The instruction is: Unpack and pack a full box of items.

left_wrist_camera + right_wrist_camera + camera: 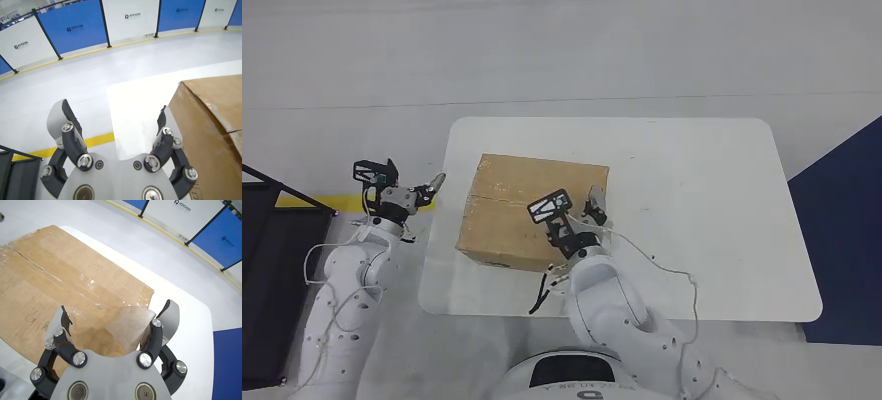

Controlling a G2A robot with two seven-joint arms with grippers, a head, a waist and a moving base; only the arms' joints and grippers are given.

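A closed cardboard box (pixel 522 205) sits on the left half of the white table (pixel 692 180); clear tape runs along its top seam. My right gripper (pixel 587 212) hovers over the box's right end, open (pixel 115 308). A loose, lifted end of clear tape (pixel 130 328) stands up from the box top (pixel 56 279) between its fingers, close to one finger (pixel 170 317). My left gripper (pixel 422 190) is off the table's left edge, level with the box's left side (pixel 213 132), open (pixel 114 108) and holding nothing.
The table's right half is bare white surface. A black rack (pixel 267 260) stands on the floor left of the left arm, also seen as a black frame (pixel 15 170). A blue panel (pixel 842 220) stands beyond the table's right edge.
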